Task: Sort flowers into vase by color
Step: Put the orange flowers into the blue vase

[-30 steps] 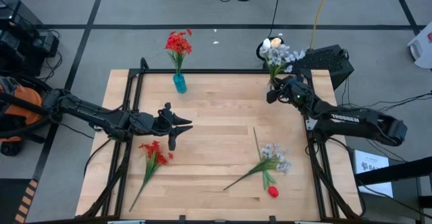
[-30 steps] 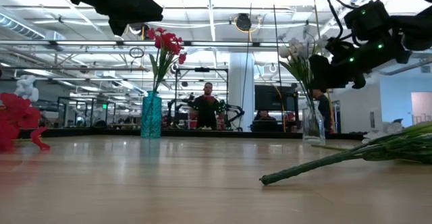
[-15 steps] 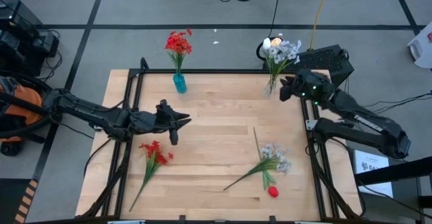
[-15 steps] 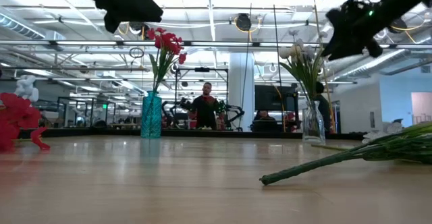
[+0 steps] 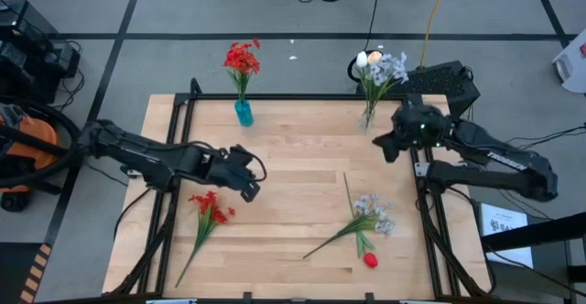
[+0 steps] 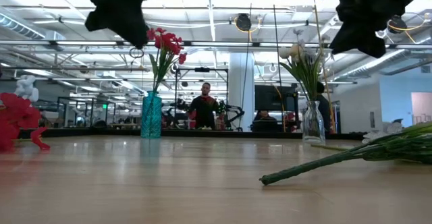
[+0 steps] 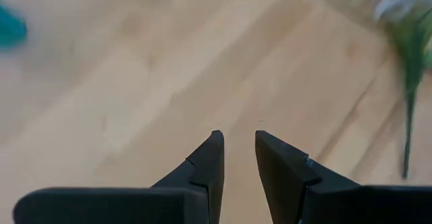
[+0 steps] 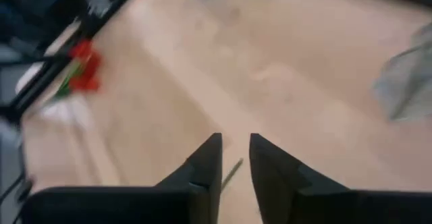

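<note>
A teal vase with red blooms stands at the far edge, left of centre. A clear vase with white and pale flowers stands at the far right. A red clustered flower lies on the table near the left. A pale fluffy spray and a red tulip bud lie near the right. My left gripper hovers just right of the red flower's head, fingers nearly together and holding nothing. My right gripper hangs above the table, on the near side of the clear vase, also nearly closed and holding nothing.
A loose green stem lies beside the spray, and its cut end points toward the table's middle. Bare wood lies between the two arms. Black frame rails run along the table's left and right sides. A person stands far behind.
My right gripper has pulled away from the clear vase, risen, and swung toward the near edge. My left gripper has shifted slightly right and toward the near edge, tipping its fingers downward beside the red flower. The flowers and vases have stayed where they were.
</note>
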`<state>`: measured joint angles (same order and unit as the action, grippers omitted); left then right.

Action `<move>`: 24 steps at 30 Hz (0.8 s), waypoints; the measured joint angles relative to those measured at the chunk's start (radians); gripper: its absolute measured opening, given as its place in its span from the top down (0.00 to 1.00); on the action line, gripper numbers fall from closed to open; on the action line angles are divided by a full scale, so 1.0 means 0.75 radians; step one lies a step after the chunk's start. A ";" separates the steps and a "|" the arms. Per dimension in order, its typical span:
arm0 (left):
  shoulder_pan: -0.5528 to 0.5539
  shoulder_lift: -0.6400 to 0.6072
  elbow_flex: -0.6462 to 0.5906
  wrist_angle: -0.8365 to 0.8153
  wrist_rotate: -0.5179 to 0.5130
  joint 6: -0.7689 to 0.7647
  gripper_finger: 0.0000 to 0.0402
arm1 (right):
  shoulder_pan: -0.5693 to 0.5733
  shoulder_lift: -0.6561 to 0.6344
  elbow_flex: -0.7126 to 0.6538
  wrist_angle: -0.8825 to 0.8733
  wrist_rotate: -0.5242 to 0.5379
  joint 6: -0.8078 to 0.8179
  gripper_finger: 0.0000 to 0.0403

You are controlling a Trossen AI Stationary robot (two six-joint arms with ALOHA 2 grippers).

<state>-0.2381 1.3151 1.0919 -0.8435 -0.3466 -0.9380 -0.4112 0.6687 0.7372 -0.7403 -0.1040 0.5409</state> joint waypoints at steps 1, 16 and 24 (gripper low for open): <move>-0.004 0.025 0.028 -0.052 0.036 -0.038 0.77 | 0.048 0.014 -0.001 0.001 0.003 0.015 0.86; -0.338 0.065 0.067 -0.335 0.148 -0.764 0.77 | 0.672 0.384 -0.001 0.237 0.180 0.205 1.00; -0.514 0.098 -0.018 -0.293 0.271 -1.229 0.77 | 0.745 0.512 -0.001 0.334 0.180 0.204 0.99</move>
<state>-0.6237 1.3888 1.0781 -1.0630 -0.1434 -1.8595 0.1472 1.0528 0.7364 -0.4896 0.0307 0.6941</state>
